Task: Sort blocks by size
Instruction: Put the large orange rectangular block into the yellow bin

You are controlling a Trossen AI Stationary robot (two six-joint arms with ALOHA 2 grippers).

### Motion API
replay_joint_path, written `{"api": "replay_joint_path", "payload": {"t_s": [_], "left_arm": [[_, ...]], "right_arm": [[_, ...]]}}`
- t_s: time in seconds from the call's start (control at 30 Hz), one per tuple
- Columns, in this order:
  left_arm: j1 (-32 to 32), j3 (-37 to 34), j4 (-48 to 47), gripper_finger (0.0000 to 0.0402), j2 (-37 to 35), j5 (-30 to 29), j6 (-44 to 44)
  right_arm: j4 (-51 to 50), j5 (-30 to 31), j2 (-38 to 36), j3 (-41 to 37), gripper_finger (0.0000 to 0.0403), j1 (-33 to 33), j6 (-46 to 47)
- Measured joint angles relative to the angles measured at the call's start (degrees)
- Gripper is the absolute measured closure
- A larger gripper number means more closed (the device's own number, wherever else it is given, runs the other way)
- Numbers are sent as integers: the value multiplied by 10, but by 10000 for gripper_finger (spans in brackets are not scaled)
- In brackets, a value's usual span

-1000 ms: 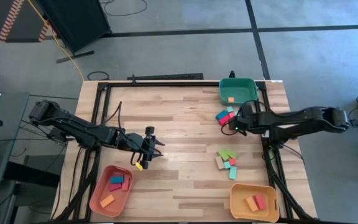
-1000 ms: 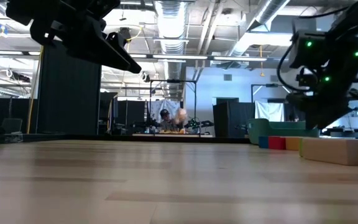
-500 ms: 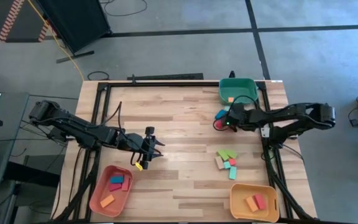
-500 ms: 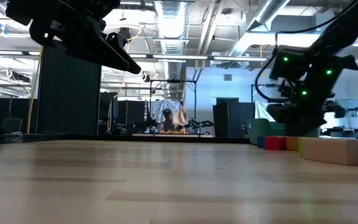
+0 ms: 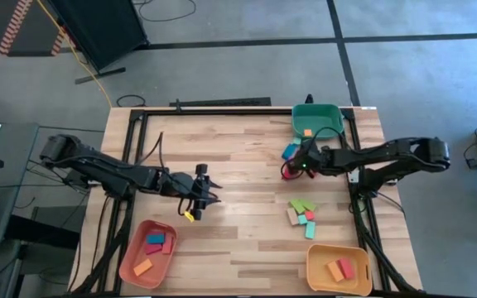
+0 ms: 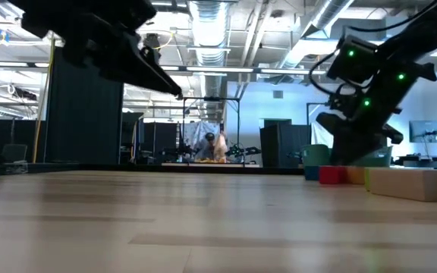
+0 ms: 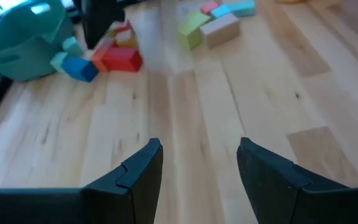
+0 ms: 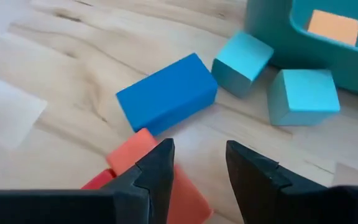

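The right wrist view alone shows the right gripper [image 8: 197,177], jaws parted and empty, over a red block [image 8: 160,171] beside a blue bar [image 8: 166,93] near the green tray [image 5: 317,120]. Since a second ago it moved left. The left gripper [image 5: 201,192] hovers with jaws parted over the bare tabletop [image 5: 238,157].

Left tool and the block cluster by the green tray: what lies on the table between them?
Only bare wood. The left wrist view shows plain tabletop from the open left tool up to the red block and blue block beside the green tray.
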Motion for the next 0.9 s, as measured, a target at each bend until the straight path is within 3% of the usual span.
{"api": "replay_joint_path", "payload": {"t_s": [0.17, 0.4, 0.6, 0.7, 0.9], "left_arm": [[17, 0, 41, 204, 59, 53, -4], [18, 6, 62, 204, 126, 65, -9], [18, 17, 82, 204, 142, 72, -13], [18, 17, 88, 204, 142, 85, -16], [18, 17, 93, 204, 142, 88, -16]], "right_arm": [[-14, -12, -38, 0, 227, 16, -57], [-25, -103, -60, 3, 223, 13, -187], [-58, -109, -37, 4, 172, -22, -227], [-67, -143, -30, 4, 150, -35, -245], [-68, -168, -30, 4, 149, -46, -268]]}}
